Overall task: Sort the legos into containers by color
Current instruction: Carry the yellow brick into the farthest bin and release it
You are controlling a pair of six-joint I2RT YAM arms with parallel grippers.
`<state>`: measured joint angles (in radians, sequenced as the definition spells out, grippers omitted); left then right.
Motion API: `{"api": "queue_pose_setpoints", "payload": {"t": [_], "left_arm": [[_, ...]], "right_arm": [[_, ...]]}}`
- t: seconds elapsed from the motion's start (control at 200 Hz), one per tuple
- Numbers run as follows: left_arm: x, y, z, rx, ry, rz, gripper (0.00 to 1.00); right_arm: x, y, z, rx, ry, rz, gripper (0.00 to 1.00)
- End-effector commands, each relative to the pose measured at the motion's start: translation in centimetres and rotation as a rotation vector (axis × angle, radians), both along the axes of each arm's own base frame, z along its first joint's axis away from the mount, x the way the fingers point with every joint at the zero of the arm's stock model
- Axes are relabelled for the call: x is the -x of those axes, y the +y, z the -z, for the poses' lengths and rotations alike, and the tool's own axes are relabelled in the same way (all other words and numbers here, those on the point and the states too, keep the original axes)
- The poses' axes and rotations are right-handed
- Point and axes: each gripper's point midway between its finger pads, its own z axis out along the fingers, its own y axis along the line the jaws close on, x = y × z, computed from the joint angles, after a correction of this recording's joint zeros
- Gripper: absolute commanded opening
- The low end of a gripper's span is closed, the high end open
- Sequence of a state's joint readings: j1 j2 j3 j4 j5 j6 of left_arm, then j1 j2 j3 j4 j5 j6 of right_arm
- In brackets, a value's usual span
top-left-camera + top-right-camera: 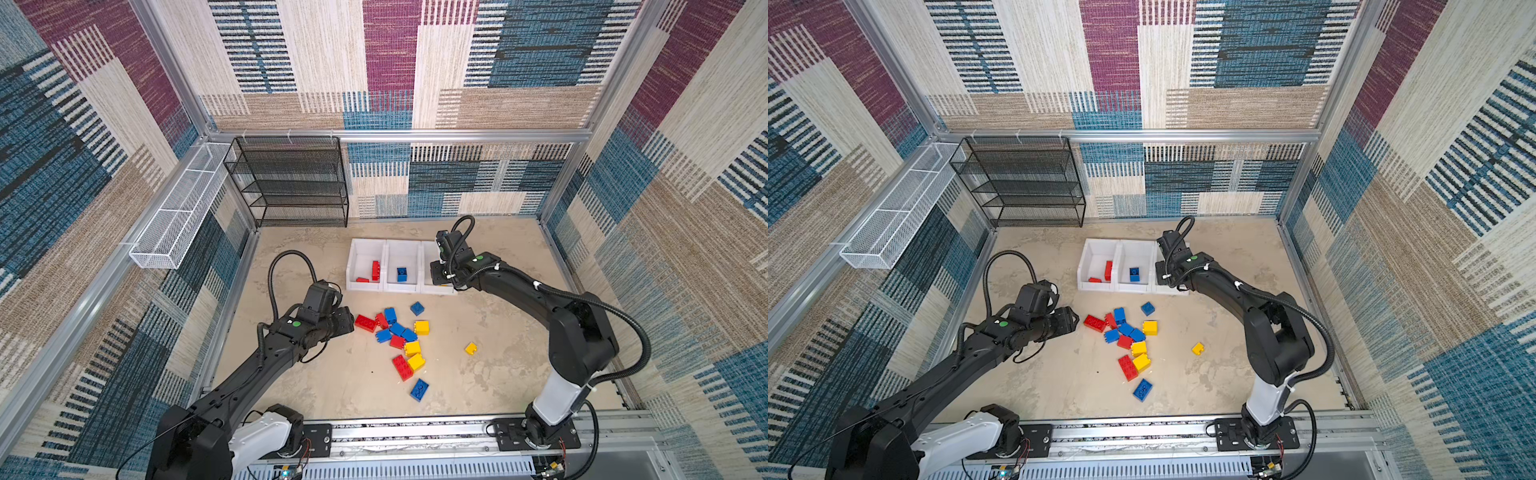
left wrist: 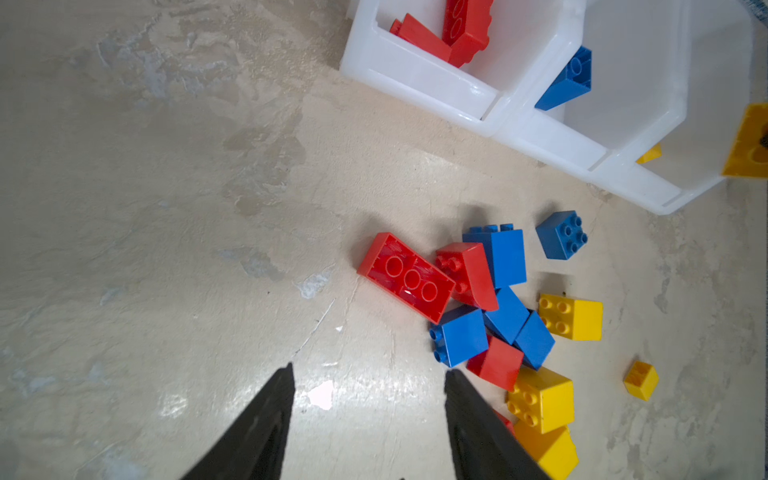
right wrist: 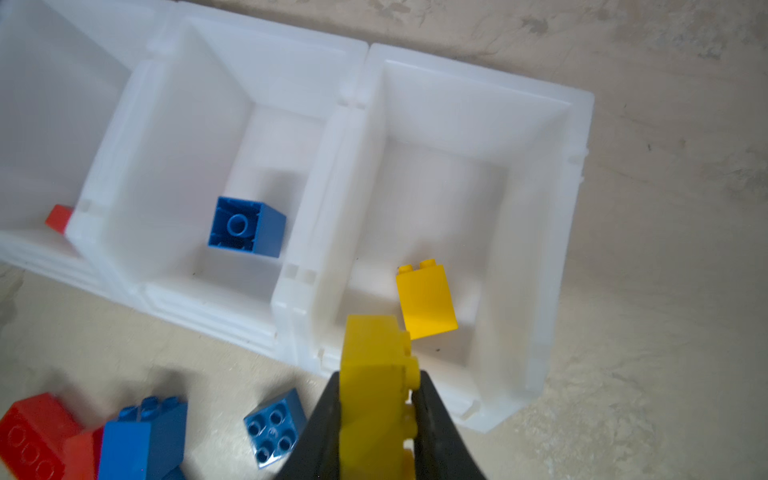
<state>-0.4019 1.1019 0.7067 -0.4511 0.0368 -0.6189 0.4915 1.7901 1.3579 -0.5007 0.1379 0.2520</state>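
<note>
Right gripper (image 3: 378, 376) pinches held yellow brick (image 3: 372, 349) edge-on, hovering at low front of end bin (image 3: 582, 124). Second yellow brick (image 3: 426, 299) lies inside. Best move: carry well past front lip, lower, then release so it cannot bounce out. Left gripper (image 2: 370, 369) half spread, empty, beside loose legos (image 1: 399, 336). These are glossy and studded, with red, blue and yellow mixed.

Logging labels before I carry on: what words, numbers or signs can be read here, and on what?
No text reads clearly in any view.
White mark on the left arm, by its green dot: too small to read.
Studs of the blue brick: no lettering can be made out.
White bins: no label shows.
</note>
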Motion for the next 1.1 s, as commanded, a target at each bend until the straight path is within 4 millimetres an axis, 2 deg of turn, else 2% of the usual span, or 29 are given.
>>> {"api": "queue_pose_setpoints", "payload": {"t": [0.0,0.215,0.376,0.461,0.821,1.092], "left_arm": [[0.4,-0.1,0.0,0.026,0.004,-0.011,0.61],[1.3,0.1,0.6,0.037,0.014,-0.02,0.61],[1.5,-0.1,0.8,0.045,0.016,-0.019,0.61],[1.5,-0.1,0.8,0.044,0.014,-0.015,0.61],[1.4,-0.5,1.1,0.042,0.026,-0.002,0.62],[0.8,-1.5,1.8,0.004,0.055,0.045,0.69]], "right_arm": [[-1.7,0.9,0.0,-0.05,-0.017,0.023,0.28],[-2.4,2.0,1.2,-0.091,0.018,0.019,0.3],[-2.5,1.8,1.2,-0.093,0.019,0.028,0.45],[-2.4,1.8,0.8,-0.101,0.014,0.028,0.49],[-1.4,1.5,-0.6,-0.116,-0.002,0.02,0.51],[0.4,1.0,-1.4,-0.148,-0.004,0.012,0.51]]}}
